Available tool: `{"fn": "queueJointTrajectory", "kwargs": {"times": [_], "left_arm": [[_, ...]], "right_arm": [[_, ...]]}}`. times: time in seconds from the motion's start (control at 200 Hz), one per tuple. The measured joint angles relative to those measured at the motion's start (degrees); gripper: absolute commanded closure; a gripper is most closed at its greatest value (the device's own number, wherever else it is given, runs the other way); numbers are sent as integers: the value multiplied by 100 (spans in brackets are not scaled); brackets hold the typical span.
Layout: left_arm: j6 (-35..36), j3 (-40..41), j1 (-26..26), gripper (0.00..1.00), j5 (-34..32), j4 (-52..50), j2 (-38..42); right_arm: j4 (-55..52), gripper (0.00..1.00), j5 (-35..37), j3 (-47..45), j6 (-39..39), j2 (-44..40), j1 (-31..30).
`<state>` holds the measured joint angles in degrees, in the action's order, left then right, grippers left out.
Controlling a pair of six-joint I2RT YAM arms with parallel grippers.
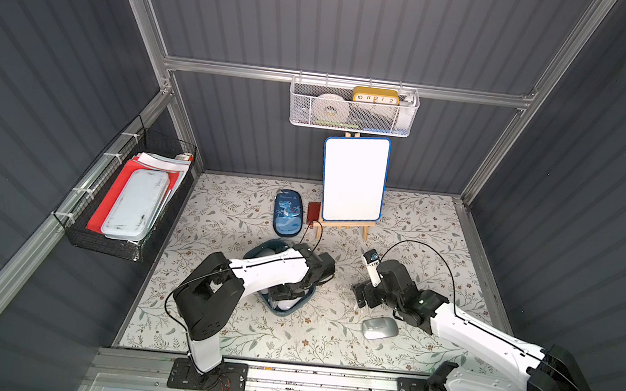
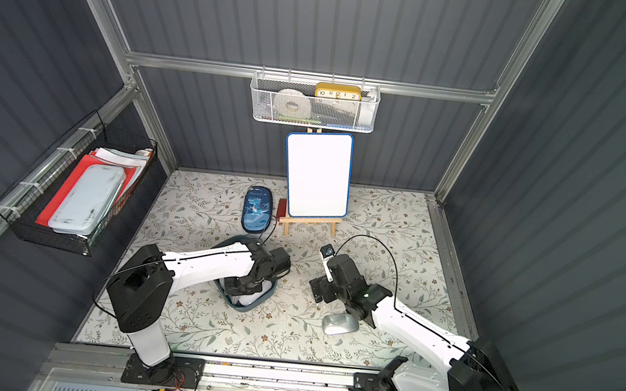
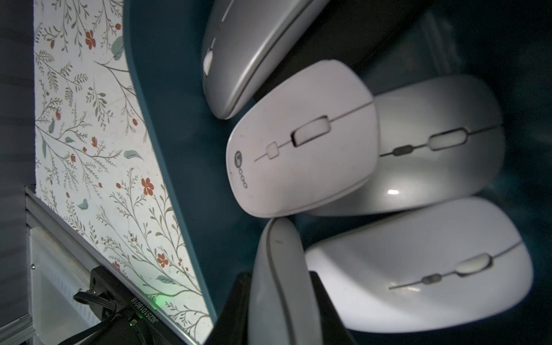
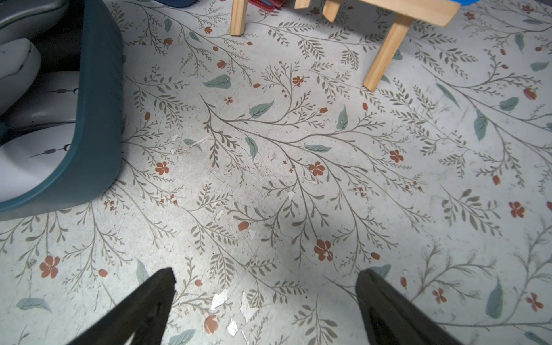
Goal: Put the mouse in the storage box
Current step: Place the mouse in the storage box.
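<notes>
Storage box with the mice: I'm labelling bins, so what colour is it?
The plastic storage box is plain dark teal, clearest in the right wrist view.

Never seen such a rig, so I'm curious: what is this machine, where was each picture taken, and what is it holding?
A robot: a left arm and a right arm at a flowered table. Two pictures look down from overhead; two come from cameras on the wrists. The left hand is shut on a pale mouse, on edge at the teal storage box, where four other mice lie. The right hand is open, empty. A silver mouse lies on the table near it.
</notes>
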<state>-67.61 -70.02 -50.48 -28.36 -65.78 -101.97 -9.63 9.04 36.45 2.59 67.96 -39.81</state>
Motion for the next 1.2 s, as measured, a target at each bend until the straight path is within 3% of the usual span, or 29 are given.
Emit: {"fn": "queueJointTrajectory", "kwargs": {"times": [0.185,0.33,0.685,0.795,0.916,1.201], "left_arm": [[-33,-151,-15,51,66,83,-44],[4,-199,-22,32,155,190,-44],[37,-376,-114,19,229,334,98],[103,-442,-131,16,310,476,439],[186,-455,-140,5,348,669,940],[450,-455,-140,3,356,1344,2085]], "right_arm": [[-31,1,-4,0,2,0,2],[-35,1,-20,4,4,0,9],[-50,1,-26,42,20,4,42],[-83,1,-20,63,15,4,59],[-74,1,-22,63,-15,0,81],[-186,1,-245,299,-286,-20,227]]}}
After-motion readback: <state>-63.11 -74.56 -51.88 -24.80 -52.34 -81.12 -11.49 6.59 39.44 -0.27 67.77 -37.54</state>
